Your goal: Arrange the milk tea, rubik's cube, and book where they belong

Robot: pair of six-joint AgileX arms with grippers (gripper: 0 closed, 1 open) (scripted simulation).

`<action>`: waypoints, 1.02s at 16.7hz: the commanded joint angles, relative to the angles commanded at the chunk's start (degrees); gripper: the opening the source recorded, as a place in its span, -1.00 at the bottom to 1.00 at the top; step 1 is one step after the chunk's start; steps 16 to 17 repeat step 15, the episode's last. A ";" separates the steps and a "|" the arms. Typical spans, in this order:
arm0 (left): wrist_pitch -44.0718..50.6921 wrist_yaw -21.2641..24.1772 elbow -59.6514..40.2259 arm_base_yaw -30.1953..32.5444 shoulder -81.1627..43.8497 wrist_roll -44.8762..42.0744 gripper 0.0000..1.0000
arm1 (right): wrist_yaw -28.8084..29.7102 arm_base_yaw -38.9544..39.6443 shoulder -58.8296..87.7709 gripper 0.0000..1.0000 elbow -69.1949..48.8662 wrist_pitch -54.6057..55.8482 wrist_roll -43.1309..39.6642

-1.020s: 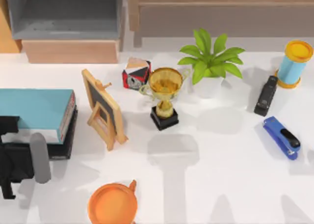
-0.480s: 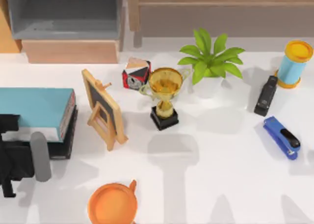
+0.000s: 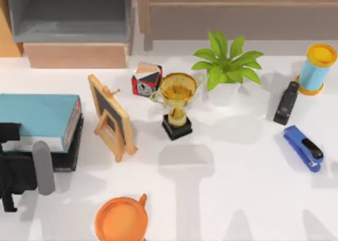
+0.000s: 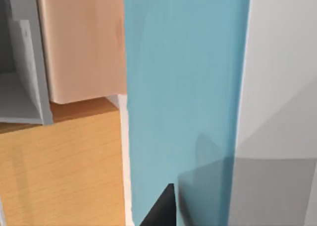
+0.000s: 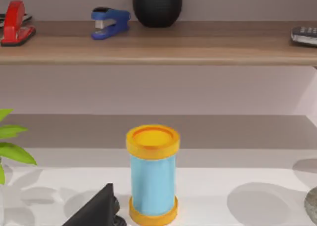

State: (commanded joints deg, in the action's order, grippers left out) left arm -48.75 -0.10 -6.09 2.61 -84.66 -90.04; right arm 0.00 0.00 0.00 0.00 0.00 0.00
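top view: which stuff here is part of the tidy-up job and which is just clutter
Job: book at the table's left edge, left gripper beside it.

Clutter: small easel, trophy, potted plant, black stapler, blue stapler, orange cup.

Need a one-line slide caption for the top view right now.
Left gripper at the light-blue book on the table's left; trophy and plant stand mid-table.

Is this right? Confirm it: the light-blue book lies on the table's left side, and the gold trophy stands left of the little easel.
Not quite. In the top view the gold trophy stands right of the little easel, not left. The light-blue book does lie on the table's left side.
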 joint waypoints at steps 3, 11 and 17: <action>0.00 0.00 0.00 0.00 0.00 0.00 0.06 | 0.00 0.00 0.00 1.00 0.00 0.00 0.00; 0.00 0.00 0.00 0.00 0.00 0.00 1.00 | 0.00 0.00 0.00 1.00 0.00 0.00 0.00; 0.00 0.00 0.00 0.00 0.00 0.00 1.00 | 0.00 0.00 0.00 1.00 0.00 0.00 0.00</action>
